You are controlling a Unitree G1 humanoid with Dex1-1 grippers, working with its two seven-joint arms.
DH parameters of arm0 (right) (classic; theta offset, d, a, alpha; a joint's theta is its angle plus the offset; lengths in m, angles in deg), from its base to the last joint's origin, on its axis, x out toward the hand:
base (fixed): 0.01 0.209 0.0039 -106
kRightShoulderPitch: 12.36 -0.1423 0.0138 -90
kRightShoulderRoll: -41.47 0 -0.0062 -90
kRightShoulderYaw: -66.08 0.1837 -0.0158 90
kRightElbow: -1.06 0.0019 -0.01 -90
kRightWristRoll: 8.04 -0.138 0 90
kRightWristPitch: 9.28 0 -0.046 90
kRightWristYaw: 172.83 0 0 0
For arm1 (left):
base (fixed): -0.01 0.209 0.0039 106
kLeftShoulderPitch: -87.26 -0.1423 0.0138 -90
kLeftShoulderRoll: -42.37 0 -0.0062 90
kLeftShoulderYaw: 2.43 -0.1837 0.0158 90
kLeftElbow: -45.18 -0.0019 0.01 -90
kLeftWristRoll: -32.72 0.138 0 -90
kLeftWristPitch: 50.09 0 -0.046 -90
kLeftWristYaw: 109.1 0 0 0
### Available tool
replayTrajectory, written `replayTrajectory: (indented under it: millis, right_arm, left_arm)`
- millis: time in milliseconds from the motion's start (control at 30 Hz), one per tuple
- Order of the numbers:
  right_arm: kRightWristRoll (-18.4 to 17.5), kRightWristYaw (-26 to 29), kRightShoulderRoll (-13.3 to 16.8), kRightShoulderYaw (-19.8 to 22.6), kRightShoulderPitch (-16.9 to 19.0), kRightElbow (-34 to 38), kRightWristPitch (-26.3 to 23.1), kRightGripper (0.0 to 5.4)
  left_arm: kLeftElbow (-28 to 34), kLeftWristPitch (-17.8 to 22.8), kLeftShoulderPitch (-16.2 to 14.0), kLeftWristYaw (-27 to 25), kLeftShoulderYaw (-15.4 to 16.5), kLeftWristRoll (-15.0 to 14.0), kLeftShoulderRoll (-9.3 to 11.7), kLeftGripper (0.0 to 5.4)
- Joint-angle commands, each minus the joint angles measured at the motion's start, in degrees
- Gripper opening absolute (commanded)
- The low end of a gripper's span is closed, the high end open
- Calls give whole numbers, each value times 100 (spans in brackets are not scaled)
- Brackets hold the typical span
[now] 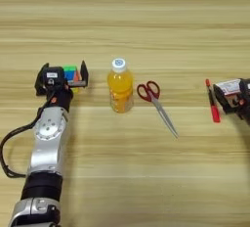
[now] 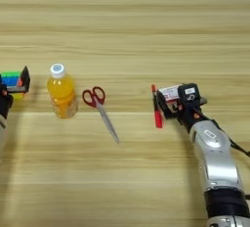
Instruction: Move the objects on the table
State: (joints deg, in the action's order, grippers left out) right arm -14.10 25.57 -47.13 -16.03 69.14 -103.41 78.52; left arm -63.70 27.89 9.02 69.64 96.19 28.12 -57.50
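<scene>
Black fingers of the left gripper point(image 1: 73, 76) are open at the multicoloured puzzle cube point(image 1: 72, 74); the right gripper point(image 2: 168, 99) is gripping the small red-and-white card point(image 2: 169, 93) beside the red pen point(image 2: 156, 106).

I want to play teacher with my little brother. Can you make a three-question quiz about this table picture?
1. True or false: the orange-juice bottle stands upright on the table.
2. Which lies nearest the right gripper? A) red-handled scissors B) red pen C) puzzle cube
3. Fill in: the left gripper has its open fingers at the ____.

Key:
1. True; its white cap is on top.
2. B; the pen lies just left of that gripper, which is at the small red-and-white card.
3. Puzzle cube.
</scene>
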Motion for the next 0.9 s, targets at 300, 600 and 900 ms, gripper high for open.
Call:
replayTrajectory:
  millis: [300, 600, 900]
  right_arm:
    - [1, -201, 139, 221, -399, -863, 95, 395]
    - [18, -250, 153, 236, -595, -1447, 294, 395]
    - [25, -246, 151, 213, -640, -1595, 367, 442]
  left_arm:
    - [22, 32, 7, 26, -23, 45, -12, 540]
    - [-14, 23, 24, 17, -28, 46, -13, 540]
    - [-20, 22, 24, 16, -32, 47, -18, 540]
